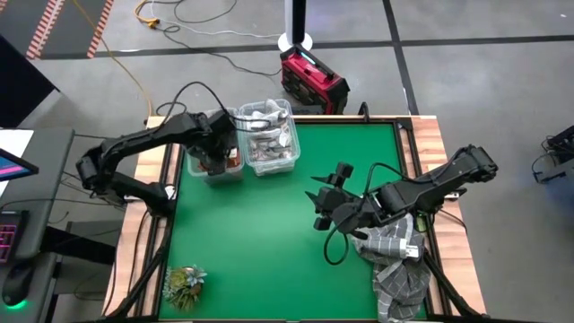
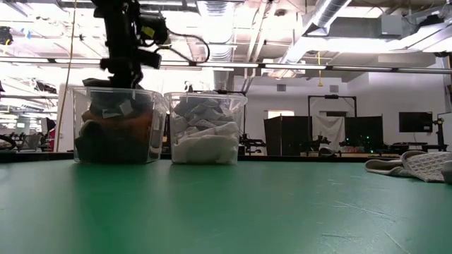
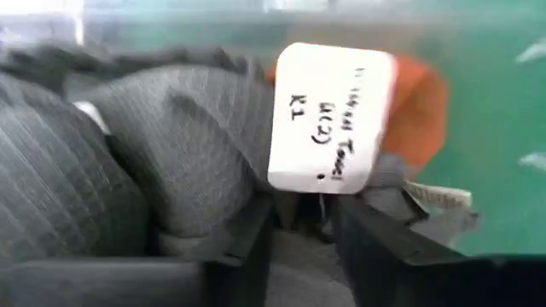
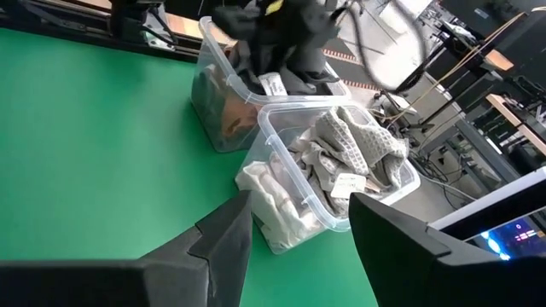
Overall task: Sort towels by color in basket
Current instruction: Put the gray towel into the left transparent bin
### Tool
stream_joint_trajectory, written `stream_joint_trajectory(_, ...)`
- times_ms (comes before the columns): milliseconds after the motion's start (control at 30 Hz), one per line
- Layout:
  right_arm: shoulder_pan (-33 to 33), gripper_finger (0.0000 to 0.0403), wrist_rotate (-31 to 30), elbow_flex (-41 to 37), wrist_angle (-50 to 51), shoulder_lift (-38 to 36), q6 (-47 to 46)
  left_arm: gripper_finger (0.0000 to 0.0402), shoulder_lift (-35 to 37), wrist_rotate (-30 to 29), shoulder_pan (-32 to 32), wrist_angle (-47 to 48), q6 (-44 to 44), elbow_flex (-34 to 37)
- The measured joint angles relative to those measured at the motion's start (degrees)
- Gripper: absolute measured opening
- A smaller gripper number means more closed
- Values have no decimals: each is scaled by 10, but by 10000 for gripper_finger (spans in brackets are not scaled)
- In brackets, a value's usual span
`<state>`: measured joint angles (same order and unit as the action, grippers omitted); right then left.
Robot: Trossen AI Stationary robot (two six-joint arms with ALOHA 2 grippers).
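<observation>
A: On the green table (image 1: pixel 269 242), two clear bins are seen at eleven o'clock. The dark bin (image 2: pixel 116 127) holds grey and orange towels; the light bin (image 2: pixel 206 128) holds white ones. Plaid towels (image 1: pixel 395 260) lie at four o'clock.

B: The left gripper (image 3: pixel 303 223) is lowered into the dark bin, fingers parted around a dark grey towel (image 3: pixel 196 145). The right gripper (image 4: pixel 299 226) is held open mid-table.

A: The towel could be dragged out if snagged. A tag (image 3: pixel 333 119) reads "Towel", "K1".

Before the clear bins (image 1: pixel 256 139) the green mat (image 1: pixel 260 233) lies open; a plant (image 1: pixel 184 283) seemingly crowds its near-left corner.
</observation>
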<state>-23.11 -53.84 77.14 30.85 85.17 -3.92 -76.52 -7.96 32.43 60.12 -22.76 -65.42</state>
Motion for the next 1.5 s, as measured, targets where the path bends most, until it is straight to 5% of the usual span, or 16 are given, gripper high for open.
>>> stream_joint_trajectory(300, 0, 225, 0, 0, 1, 0, 3, 190, 2, 9, -19, 48, -12, -118)
stream_joint_trajectory(500, -1, 225, 0, 0, 2, 0, 3, 187, 2, -113, 0, 48, -21, -141)
stream_joint_trajectory(733, -5, 225, 0, 0, 2, 0, 3, 169, -4, -157, 97, -58, -55, -49)
stream_joint_trajectory(900, -5, 225, 0, 0, 2, 0, 5, 160, -5, -56, 144, -204, -69, 78)
stream_joint_trajectory(1067, -5, 225, 0, 0, 2, 0, 8, 155, -15, -34, 144, -236, -72, 132)
stream_joint_trajectory(1500, -5, 225, 0, 0, 10, 0, 3, 155, 43, -38, 103, -66, -74, -71)
